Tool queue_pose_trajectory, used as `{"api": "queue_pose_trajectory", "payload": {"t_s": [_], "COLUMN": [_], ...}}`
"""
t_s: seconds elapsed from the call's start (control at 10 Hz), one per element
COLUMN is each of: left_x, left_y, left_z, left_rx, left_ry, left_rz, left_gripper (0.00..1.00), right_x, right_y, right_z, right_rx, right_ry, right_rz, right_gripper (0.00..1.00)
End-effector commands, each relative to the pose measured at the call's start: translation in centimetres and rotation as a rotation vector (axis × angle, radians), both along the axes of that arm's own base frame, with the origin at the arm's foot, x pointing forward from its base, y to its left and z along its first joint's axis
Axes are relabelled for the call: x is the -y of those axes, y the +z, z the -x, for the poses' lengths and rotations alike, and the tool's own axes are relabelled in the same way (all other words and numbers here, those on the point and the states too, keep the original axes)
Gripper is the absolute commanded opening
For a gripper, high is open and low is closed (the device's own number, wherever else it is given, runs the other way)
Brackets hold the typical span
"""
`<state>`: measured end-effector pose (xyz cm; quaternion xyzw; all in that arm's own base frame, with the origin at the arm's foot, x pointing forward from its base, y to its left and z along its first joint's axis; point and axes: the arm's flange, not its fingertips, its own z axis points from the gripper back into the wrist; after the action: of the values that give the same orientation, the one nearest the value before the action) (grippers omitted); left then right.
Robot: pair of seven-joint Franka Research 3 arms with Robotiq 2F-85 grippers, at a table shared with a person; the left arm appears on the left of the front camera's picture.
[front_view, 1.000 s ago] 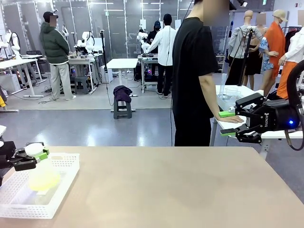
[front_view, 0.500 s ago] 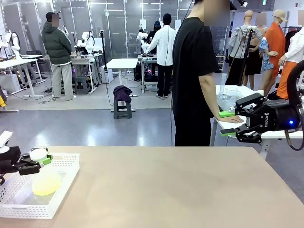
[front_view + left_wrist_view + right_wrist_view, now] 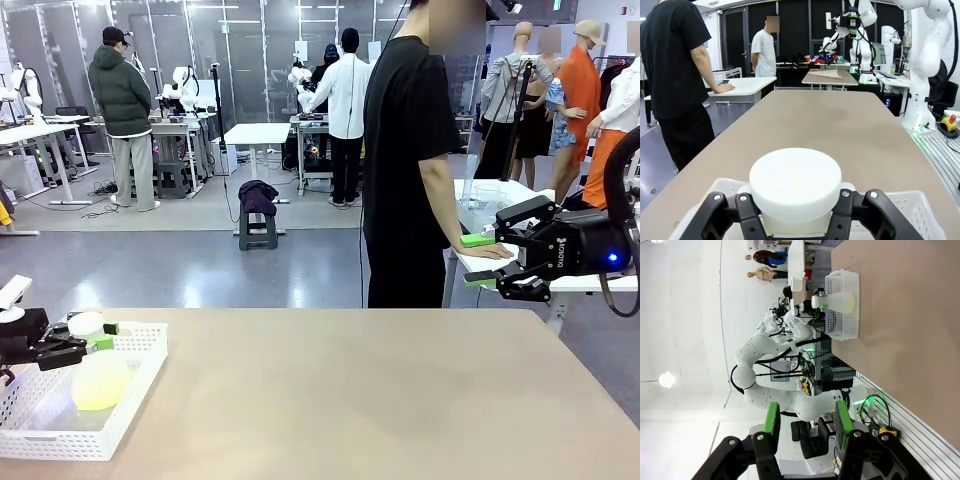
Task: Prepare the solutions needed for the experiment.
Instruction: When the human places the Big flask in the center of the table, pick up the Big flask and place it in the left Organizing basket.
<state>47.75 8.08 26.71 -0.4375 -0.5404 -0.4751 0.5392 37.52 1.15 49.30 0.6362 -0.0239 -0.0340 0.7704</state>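
Flask (image 3: 98, 375) sits in the white basket (image 3: 135, 345) at the table's left end, its pale yellow-green solution (image 3: 100, 388) pooled low in the body, so the basket walls keep it upright. The left pincer (image 3: 88, 335) brackets the white cap (image 3: 795, 182) at the neck, fingers on either side; whether they press it or have let go I cannot tell. The right pincer (image 3: 487, 260) hangs well off to the far right, above the table edge, jaws apart and empty, probably parked clear of the work.
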Motion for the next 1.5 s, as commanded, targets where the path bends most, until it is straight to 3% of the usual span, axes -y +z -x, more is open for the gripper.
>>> {"api": "queue_pose_trajectory", "payload": {"t_s": [0.0,0.4,1.4], "left_x": [-0.5,-1.16,-0.5], "left_y": [-0.15,0.03,-0.13], "left_z": [0.14,0.84,0.3], "left_rx": [0.001,-0.015,-0.007], "left_ry": [-0.047,-0.009,-0.006], "left_rz": [-0.005,-0.008,-0.01], "left_gripper": [0.63,1.0,1.0], "right_x": [-0.01,-0.01,-0.01], "right_y": [0.21,0.21,0.21], "right_z": [0.01,0.01,0.01], "right_rx": [0.006,0.006,0.006], "right_ry": [0.005,0.005,0.005], "right_rz": [-0.012,-0.012,-0.012], "right_gripper": [0.56,0.56,0.56]}}
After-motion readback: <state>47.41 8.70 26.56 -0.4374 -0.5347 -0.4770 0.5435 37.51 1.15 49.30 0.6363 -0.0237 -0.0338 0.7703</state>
